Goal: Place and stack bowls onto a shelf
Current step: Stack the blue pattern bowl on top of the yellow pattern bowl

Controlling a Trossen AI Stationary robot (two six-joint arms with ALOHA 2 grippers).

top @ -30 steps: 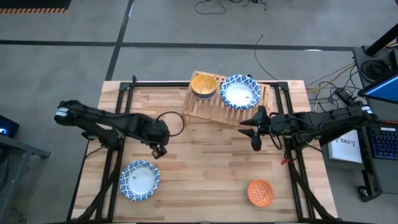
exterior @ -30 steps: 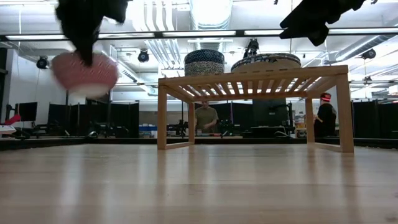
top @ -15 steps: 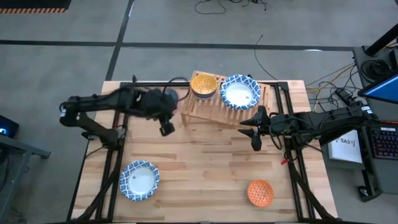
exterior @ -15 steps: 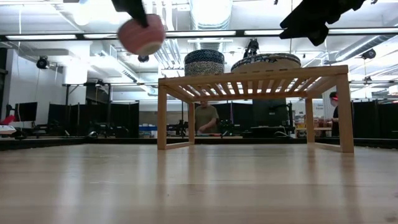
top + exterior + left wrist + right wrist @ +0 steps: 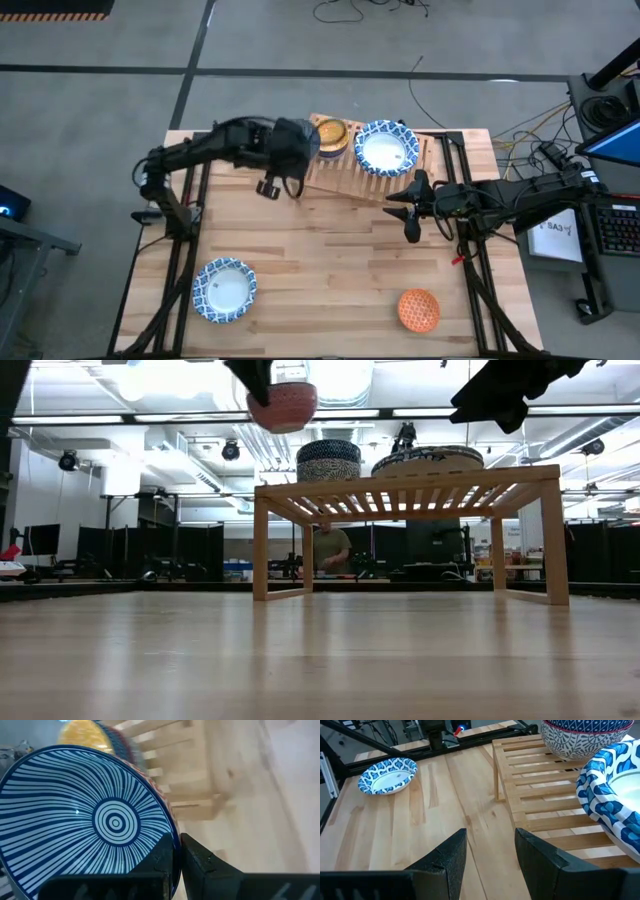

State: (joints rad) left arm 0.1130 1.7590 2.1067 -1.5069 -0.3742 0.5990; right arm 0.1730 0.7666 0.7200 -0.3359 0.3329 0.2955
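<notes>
High view: left gripper (image 5: 268, 187) hangs over the left end of the shelf (image 5: 345, 172), arm reaching in from the table's left side. Its bowl is mostly hidden under the arm from this angle. A yellow-lined bowl (image 5: 330, 135) sits on the shelf's far left part, partly covered by the arm; a wide blue-and-white bowl (image 5: 386, 148) sits to its right. Off the shelf: another wide blue-and-white bowl (image 5: 224, 290) at near left of the table (image 5: 330, 260), an orange bowl (image 5: 418, 310) at near right. Right gripper (image 5: 411, 213) waits at the near edge of the shelf's right part, above the table.

Low view: a pink-red bowl (image 5: 282, 405) shows in the air, above and just left of the shelf top, clear of the two bowls standing on it. A person stands in the room beyond, seen under the shelf.

Left wrist view: fingers (image 5: 197, 862) pinched together on the rim of that bowl; its inside is blue-and-white striped with rings at centre, which no other view shows. Yellow bowl and shelf slats lie beyond.

Right wrist view: jaws apart, nothing between them; shelf corner and the near-left bowl visible.

Writing: a white sheet at the far right edge of the high view bears dark marks, too small to read.
</notes>
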